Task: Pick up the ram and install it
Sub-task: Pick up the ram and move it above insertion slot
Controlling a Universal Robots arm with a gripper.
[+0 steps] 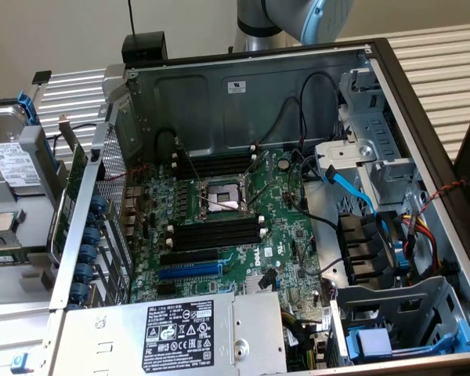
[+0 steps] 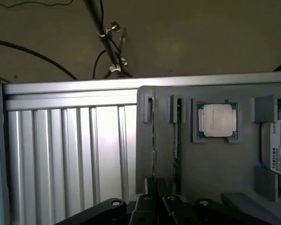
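Where the exterior view looks into the open grey metal computer case (image 1: 243,86), a green motherboard (image 1: 286,227) lies on its floor. A silver processor socket (image 1: 223,196) sits between two banks of long black plastic memory slots (image 1: 215,233), and a blue expansion slot (image 1: 189,270) runs just on the near side of them. A grey power supply box (image 1: 180,333) with a black label fills the near edge of the case. The robot's grey-and-blue arm (image 1: 298,16) stands behind the case's back wall. Toward the exterior view's left, outside the case, a silver hard drive (image 1: 12,160) with a white label rests above the ribbed aluminium desk (image 1: 70,90).

Seen from the wrist view, the hand (image 2: 156,185) is drawn narrow — its two black fingers (image 2: 143,206) are almost together — and hangs over a grey plastic parts tray (image 2: 210,168). The ram (image 2: 178,140), a long, thin dark-green circuit-board stick seen edge-on, stands in a slot of that tray, just beside the fingertips; whether they touch it I cannot tell. A square, silver-lidded processor chip (image 2: 217,120) lies in a recess next to the ram, with the hard drive further along the tray. The ribbed desk shows beside the tray.
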